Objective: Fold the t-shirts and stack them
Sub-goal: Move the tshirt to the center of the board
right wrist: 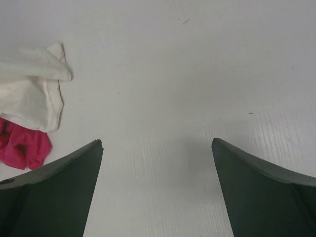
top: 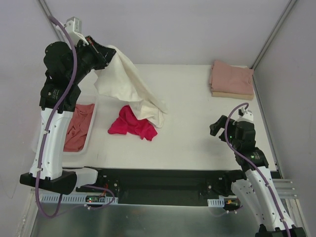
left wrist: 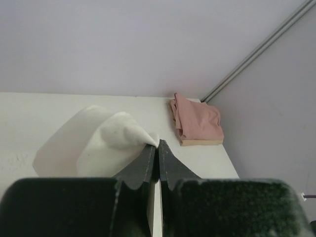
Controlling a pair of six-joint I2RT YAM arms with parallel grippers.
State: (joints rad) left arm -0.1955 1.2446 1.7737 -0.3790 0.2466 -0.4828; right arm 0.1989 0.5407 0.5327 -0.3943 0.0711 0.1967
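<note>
My left gripper (top: pixel 106 53) is raised high at the back left, shut on a cream t-shirt (top: pixel 129 81) that hangs from it, its lower end on the table. The wrist view shows the jaws pressed together (left wrist: pixel 158 145) on a pinch of cream fabric (left wrist: pixel 98 143). A crumpled crimson t-shirt (top: pixel 132 124) lies on the table under the cream hem. A folded dusty pink t-shirt on a tan one (top: pixel 231 79) is stacked at the back right, also seen in the left wrist view (left wrist: pixel 197 121). My right gripper (top: pixel 216 127) hovers open and empty over bare table (right wrist: pixel 157 143).
A white basket (top: pixel 92 129) at the left edge holds a salmon-pink shirt (top: pixel 76 129), partly behind my left arm. Grey walls enclose the table on three sides. The cream hem (right wrist: pixel 29 94) and crimson shirt (right wrist: pixel 22 148) sit at the left of the right wrist view.
</note>
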